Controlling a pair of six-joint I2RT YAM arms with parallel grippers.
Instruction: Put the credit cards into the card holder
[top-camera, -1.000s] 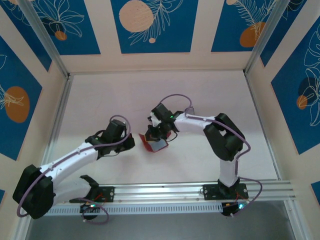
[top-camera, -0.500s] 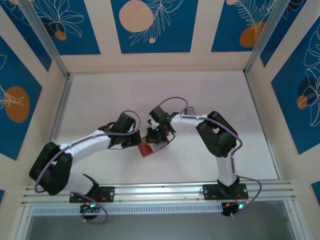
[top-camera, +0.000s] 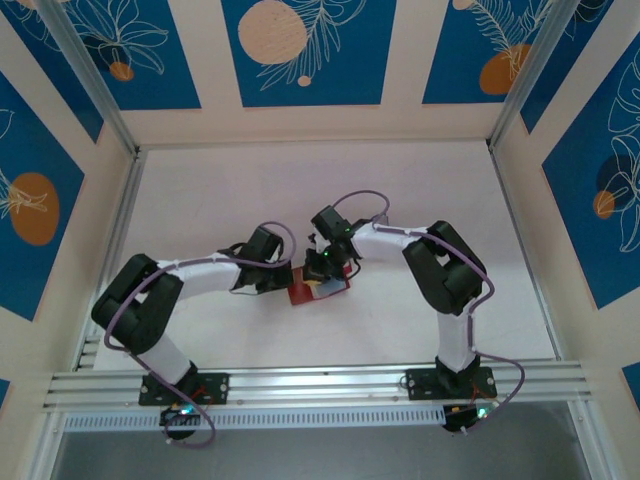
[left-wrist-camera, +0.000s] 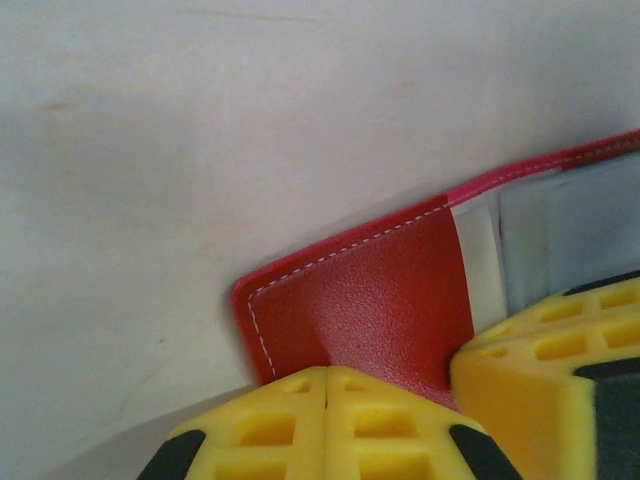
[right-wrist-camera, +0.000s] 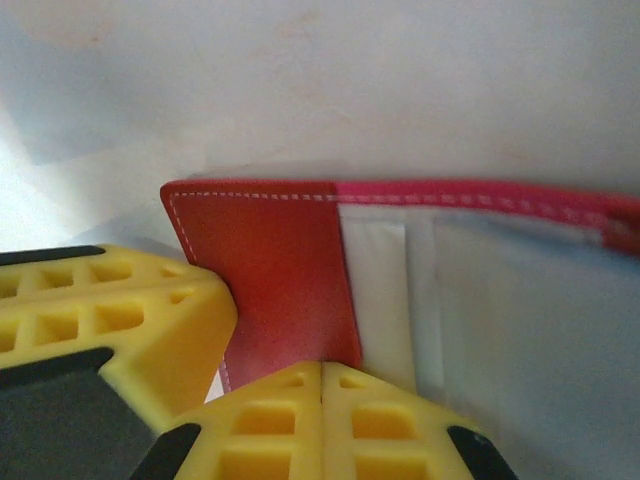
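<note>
Left hand (top-camera: 283, 283) and right hand (top-camera: 325, 272), both closed, meet at the red card holder (top-camera: 300, 294) on the counter (top-camera: 220, 190). Left wrist: the closed hand presses its flap, likely soft and light. Right wrist: clear sleeves (right-wrist-camera: 480, 300) look slick; best pinned at the stitched edge.

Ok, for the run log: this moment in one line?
left gripper: shut, on card holder | right gripper: shut, on card holder | card holder: open
</note>
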